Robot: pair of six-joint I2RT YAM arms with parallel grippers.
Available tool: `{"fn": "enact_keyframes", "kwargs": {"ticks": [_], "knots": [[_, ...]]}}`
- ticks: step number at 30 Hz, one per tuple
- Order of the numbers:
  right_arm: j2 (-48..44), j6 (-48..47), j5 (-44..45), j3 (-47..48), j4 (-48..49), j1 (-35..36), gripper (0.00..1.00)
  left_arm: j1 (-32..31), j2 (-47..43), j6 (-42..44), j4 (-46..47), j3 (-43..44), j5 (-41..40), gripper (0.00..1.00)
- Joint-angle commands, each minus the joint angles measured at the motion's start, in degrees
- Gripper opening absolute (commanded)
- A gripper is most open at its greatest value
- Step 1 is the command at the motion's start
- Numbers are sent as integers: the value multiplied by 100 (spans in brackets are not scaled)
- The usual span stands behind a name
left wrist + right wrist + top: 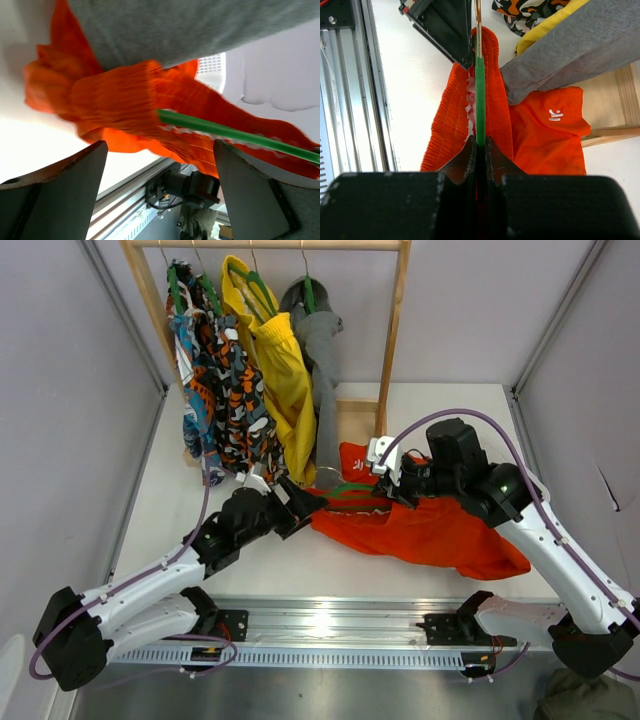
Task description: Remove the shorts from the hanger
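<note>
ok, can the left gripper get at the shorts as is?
Probably yes: the left gripper is open, with the shorts bunched right ahead of it and nothing in between. The hanger crosses there, so it may get pinched too.

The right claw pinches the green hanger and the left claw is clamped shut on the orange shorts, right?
No: the left gripper stands open beside the orange shorts, as the left wrist view shows. The right gripper does pinch the green hanger.

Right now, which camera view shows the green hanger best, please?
The right wrist view: the hanger runs straight from the shut right gripper into the shorts. The top view shows only a short green piece; the left wrist view shows one green bar across the orange cloth.
</note>
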Motion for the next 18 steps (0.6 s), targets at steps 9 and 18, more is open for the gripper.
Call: {"fn": "enact_keyframes", "kwargs": {"ticks": [9,18], "knots": [[-198,-84,-250,236,166,26,0,-24,79,-178,-498,168,-470,85],[-321,-224,-312,254,0,-97,0,11,107,-11,-753,221,-1067,43]]}}
